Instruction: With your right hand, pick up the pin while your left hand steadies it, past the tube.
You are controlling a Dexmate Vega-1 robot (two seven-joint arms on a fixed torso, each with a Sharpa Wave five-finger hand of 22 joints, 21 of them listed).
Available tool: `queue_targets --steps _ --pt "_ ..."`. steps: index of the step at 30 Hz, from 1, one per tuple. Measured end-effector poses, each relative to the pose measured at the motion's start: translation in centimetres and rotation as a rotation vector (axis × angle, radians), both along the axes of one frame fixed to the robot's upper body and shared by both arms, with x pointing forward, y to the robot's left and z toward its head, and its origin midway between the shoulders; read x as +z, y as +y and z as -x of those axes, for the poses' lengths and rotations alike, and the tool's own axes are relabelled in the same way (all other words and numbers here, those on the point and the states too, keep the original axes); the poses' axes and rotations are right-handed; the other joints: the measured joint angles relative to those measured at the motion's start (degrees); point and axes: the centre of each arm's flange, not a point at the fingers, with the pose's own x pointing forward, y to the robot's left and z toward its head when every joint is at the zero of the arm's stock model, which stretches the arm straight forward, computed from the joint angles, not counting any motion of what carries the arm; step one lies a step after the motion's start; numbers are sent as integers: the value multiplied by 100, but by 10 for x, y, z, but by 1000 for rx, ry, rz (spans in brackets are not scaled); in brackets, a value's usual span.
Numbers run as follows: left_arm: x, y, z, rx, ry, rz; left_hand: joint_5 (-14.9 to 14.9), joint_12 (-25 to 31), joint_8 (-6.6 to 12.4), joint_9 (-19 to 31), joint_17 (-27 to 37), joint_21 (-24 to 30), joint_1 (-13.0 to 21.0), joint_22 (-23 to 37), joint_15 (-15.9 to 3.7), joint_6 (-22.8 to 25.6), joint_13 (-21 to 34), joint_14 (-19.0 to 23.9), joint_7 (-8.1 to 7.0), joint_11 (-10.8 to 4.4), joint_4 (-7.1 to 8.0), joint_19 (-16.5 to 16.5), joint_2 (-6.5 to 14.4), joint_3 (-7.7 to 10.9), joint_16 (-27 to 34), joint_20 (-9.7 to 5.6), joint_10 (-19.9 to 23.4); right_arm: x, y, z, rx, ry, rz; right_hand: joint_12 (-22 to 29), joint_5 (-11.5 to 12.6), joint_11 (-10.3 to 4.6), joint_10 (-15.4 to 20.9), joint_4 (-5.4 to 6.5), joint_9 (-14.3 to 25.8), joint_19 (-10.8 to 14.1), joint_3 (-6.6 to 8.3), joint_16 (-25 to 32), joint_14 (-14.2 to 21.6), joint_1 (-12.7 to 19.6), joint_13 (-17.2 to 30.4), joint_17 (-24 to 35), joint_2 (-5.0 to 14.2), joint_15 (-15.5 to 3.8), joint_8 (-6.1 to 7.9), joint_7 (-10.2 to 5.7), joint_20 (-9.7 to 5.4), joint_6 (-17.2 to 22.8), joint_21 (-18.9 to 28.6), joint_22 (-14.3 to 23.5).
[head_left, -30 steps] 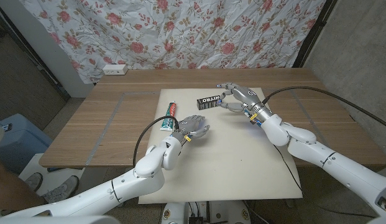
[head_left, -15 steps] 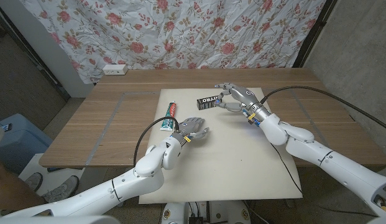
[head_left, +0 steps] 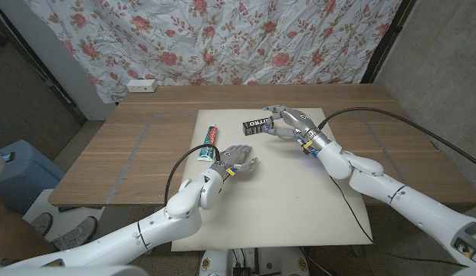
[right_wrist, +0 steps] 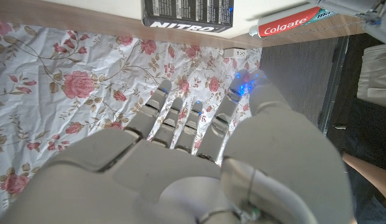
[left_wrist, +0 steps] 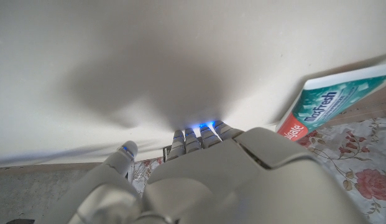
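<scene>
The thing to be lifted is a small black box [head_left: 257,123] printed "NITRO", presumably the pack of pins, lying on the white mat [head_left: 283,207] toward its far side, beyond the toothpaste tube [head_left: 208,143], which lies at the mat's left edge. The right hand [head_left: 291,121] hovers just beside the box's right end, fingers curled loosely toward it and apart, holding nothing; whether a fingertip already touches the box cannot be told from the head view. In the right wrist view the fingers [right_wrist: 180,121] reach toward the box with hardly any gap seen between the index fingertip and the thumb tip. The left hand [head_left: 236,157] sits nearer the robot, just past the tube's lower end and well apart from the box, fingers partly curled over the mat and gripping nothing; the left wrist view shows its fingertips [left_wrist: 199,134] close to the mat, but contact is unclear. To do this step well, the left hand probably needs to travel past the tube to the box's left end and press there, so the light box does not slide when the right hand closes. The right hand should straddle the short sides, thumb on one and fingers on the other, and close evenly before lifting straight up.
</scene>
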Motion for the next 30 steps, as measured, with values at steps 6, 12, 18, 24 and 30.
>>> queue_targets --steps 6,12,18,24,30 --pt "-1 1 1 3 -3 -1 0 0 0 -1 0 49 0 0 0 19 5 0 -1 -30 24 -8 0 -24 0 -9 30 -5 3 -2 10 19 -10 0 -11 0 0 0 -23 0 0 23 0 23 0 0 23 0 -5 0 0 0 0 0" --pt "0 2 1 7 -5 -2 0 0 4 -1 -2 55 0 0 31 79 13 31 -1 -30 8 -8 0 -41 0 -8 30 -11 6 -5 13 34 -20 0 -17 0 0 0 -30 0 0 23 0 22 0 -1 22 0 -12 0 0 0 0 0" --pt "1 4 1 12 -5 -4 0 0 24 -1 -1 57 0 0 31 101 19 31 -23 -30 31 -8 0 -63 0 -8 30 -17 5 -9 8 41 -31 0 -17 0 0 -23 -32 0 -23 23 0 22 0 -1 22 0 -13 0 0 0 0 0" --pt "2 6 1 15 -5 -6 0 0 24 -2 -1 57 0 0 31 152 14 31 -11 -17 8 -7 0 -87 0 -8 43 -22 5 -11 7 43 -40 -45 -17 0 0 -23 -30 -2 -23 23 0 21 0 -1 21 0 -27 0 2 0 -18 0" --pt "3 6 1 15 -2 -9 0 0 24 -3 -1 57 0 0 31 172 11 31 -31 1 15 -7 0 -94 0 -8 61 -27 6 -13 4 44 -46 -45 -17 1 1 -23 -28 -42 -23 23 0 21 0 -1 21 0 -33 0 41 0 -22 0"
